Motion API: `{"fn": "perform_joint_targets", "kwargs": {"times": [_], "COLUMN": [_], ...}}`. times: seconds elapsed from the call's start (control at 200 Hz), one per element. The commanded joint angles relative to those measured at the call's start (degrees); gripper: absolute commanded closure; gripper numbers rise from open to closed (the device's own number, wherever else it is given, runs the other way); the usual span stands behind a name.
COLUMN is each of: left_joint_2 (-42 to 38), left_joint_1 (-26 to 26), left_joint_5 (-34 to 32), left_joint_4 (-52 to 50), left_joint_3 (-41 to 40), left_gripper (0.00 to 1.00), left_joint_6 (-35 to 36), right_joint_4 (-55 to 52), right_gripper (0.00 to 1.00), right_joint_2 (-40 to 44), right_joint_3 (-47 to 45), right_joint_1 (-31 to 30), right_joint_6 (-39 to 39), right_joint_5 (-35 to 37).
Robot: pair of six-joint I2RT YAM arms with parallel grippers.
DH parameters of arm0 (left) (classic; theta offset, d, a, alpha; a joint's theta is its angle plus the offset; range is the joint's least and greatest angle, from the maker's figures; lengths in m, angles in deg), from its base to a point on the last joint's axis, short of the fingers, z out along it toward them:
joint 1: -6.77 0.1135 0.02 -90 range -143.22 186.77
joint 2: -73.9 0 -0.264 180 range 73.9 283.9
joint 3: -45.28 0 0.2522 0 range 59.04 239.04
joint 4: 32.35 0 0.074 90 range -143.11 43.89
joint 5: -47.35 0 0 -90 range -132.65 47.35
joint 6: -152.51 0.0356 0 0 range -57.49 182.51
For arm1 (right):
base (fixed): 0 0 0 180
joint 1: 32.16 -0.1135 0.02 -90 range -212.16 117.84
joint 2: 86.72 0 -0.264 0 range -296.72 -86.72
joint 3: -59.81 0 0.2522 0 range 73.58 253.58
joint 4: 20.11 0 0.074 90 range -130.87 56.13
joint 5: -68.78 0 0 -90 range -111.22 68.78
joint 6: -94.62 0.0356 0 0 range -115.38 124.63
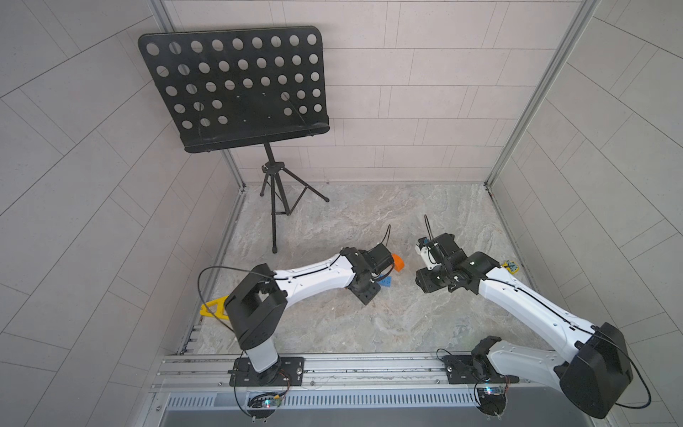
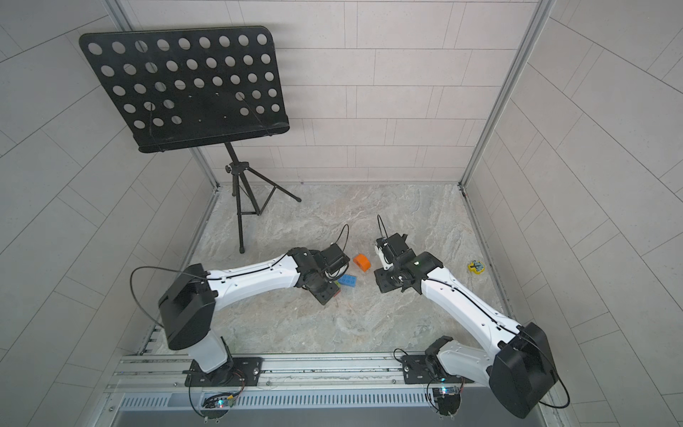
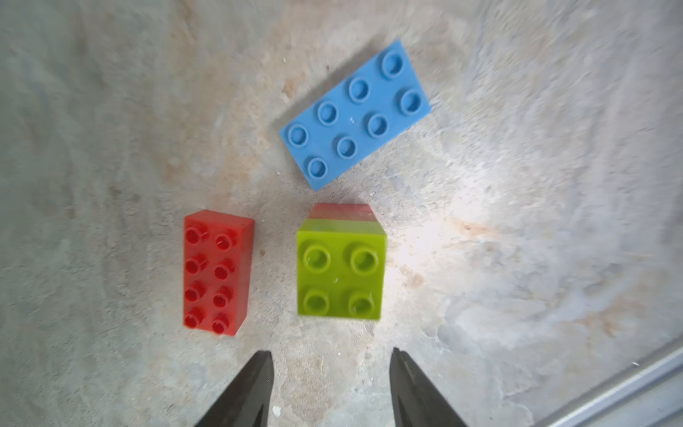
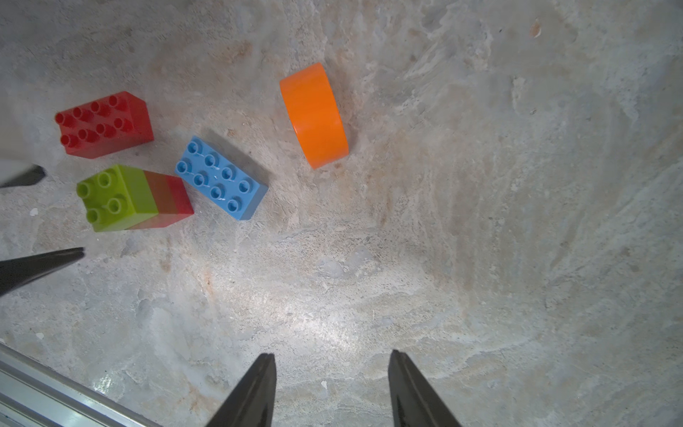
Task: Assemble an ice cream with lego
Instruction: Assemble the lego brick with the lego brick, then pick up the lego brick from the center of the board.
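Blue brick (image 3: 354,114) studded; yellow object (image 2: 476,267): mark possibly lettering.

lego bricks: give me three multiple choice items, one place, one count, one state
1. Studs on the blue brick? A four B six C eight
2. The orange half-round lies: A on the blue brick B on the table, apart from the rest C in the left gripper
3. The left gripper is: A open, holding nothing B shut on the blue brick C shut on the orange half-round
Answers: 1 C, two rows of four. 2 B, bare table all round it. 3 A, jaws apart, nothing between.
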Motion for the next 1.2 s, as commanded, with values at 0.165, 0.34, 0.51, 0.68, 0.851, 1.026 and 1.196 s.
{"fn": "perform_joint_targets", "kwargs": {"times": [0.165,0.34,0.51,0.68,0.851,1.026,1.196], "left_joint_2": [-15.48,-20.72,-23.76,-26.73,-28.16,-28.47,-28.23], "left_joint_1": [0.05,0.09,0.35,0.62,0.98,1.15,1.15], "left_joint_5": [0.61,0.21,-0.85,-3.86,-4.57,-4.56,-4.79], "left_joint_4": [7.07,11.93,12.76,12.79,12.93,12.73,12.67], "left_joint_3": [-8.76,-14.05,-16.21,-17.35,-17.99,-18.17,-18.32], "left_gripper": [0.37,0.37,0.37,0.37,0.36,0.36,0.36], "left_joint_6": [-5.73,-8.45,-9.2,-10.11,-10.26,-10.25,-10.26], "right_joint_4": [-1.0,0.79,0.92,0.94,0.75,0.84,0.99], "right_gripper": [0.43,0.44,0.45,0.45,0.45,0.45,0.45], "right_joint_2": [-10.77,-21.97,-29.87,-32.88,-35.36,-37.53,-39.31], "right_joint_3": [9.21,15.22,19.33,21.5,22.76,23.44,23.8], "right_joint_1": [-6.01,-12.61,-14.78,-14.82,-14.82,-14.65,-14.29], "right_joint_6": [-7.53,-14.78,-19.69,-21.9,-23.56,-24.47,-24.91], "right_joint_5": [4.44,5.74,7.59,7.55,5.73,4.94,4.35]}}
